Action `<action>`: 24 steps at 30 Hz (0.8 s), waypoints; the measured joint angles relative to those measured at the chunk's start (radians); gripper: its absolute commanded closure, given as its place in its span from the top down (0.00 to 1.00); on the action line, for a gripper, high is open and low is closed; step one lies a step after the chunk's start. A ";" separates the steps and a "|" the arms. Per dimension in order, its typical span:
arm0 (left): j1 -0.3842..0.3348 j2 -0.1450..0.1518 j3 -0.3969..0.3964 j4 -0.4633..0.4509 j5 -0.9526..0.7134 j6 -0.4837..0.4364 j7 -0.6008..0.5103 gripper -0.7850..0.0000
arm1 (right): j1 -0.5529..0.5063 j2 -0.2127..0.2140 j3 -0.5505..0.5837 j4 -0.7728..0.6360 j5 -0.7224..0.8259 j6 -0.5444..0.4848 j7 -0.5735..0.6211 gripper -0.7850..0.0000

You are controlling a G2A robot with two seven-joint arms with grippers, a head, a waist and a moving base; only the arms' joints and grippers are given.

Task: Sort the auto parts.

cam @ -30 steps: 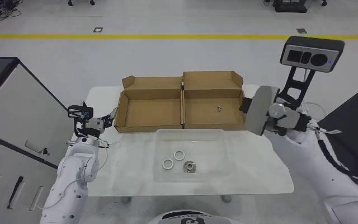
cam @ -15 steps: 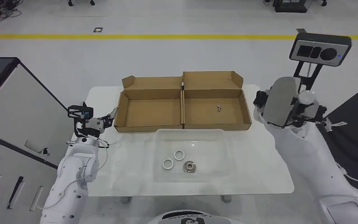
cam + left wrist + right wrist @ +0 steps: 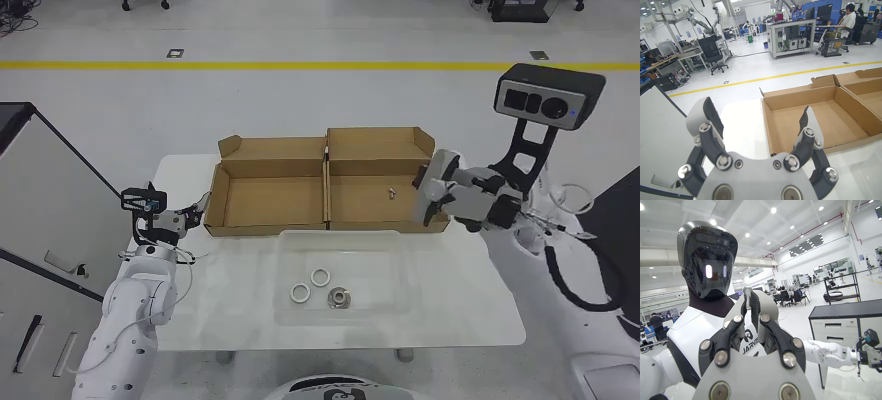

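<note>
Jaws of right gripper (image 3: 750, 302) clenched on a threaded bolt (image 3: 747, 298), shank between the pads, head end poking past the tips. In the top view the right gripper (image 3: 433, 188) hangs over the right end of the right cardboard box (image 3: 360, 205). Jaws of left gripper (image 3: 759, 117) spread wide, nothing between them. It sits at the tabletop's (image 3: 470, 300) left edge, just beside the left cardboard box (image 3: 810, 117).

Toward the near edge, middle: clear plastic tray (image 3: 290, 245) holding a white ring (image 3: 299, 294), a second white ring (image 3: 321, 277) and a flanged metal nut (image 3: 340, 297) close together.

Behind the tray, along the far edge: both open boxes side by side, walls touching. Right box holds one small screw (image 3: 391, 189) in its right half.
</note>
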 measured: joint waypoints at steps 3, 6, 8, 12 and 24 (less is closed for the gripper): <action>0.000 0.000 0.000 0.000 0.000 0.000 0.000 1.00 | -0.006 -0.008 -0.011 -0.005 0.086 -0.022 0.016 0.00; 0.000 0.000 0.000 0.000 0.000 0.000 0.000 1.00 | -0.009 -0.015 -0.018 -0.004 0.173 -0.032 0.047 0.00; 0.000 0.000 0.000 0.000 0.000 0.000 0.000 1.00 | -0.011 -0.020 -0.019 0.000 0.221 -0.032 0.070 0.00; 0.000 0.000 0.000 0.000 0.000 0.000 0.000 1.00 | -0.016 -0.029 -0.016 0.008 0.272 -0.028 0.100 0.00; 0.000 0.000 0.000 0.000 0.000 0.000 0.000 1.00 | -0.019 -0.032 -0.014 0.008 0.287 -0.026 0.114 0.00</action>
